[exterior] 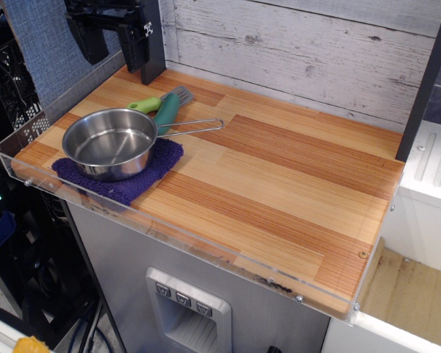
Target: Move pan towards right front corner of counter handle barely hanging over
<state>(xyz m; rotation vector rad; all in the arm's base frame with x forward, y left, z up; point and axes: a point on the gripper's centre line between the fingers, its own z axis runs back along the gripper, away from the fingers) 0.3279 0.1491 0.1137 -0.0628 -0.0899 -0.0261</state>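
The pan (110, 143) looks light, stiff and slick – best gripped by its rim, near the counter's (279, 191) left edge; gripper (117, 37) state unclear.

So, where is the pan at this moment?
The pan sits on a purple cloth at the left end of the counter, near its front edge, with the green spatula just behind it.

The claw (125, 33) is cut off by the top edge so its jaws cannot be judged, while the pan (110, 143) hides part of the purple cloth (143, 176) and the spatula's (164, 110) lower handle.
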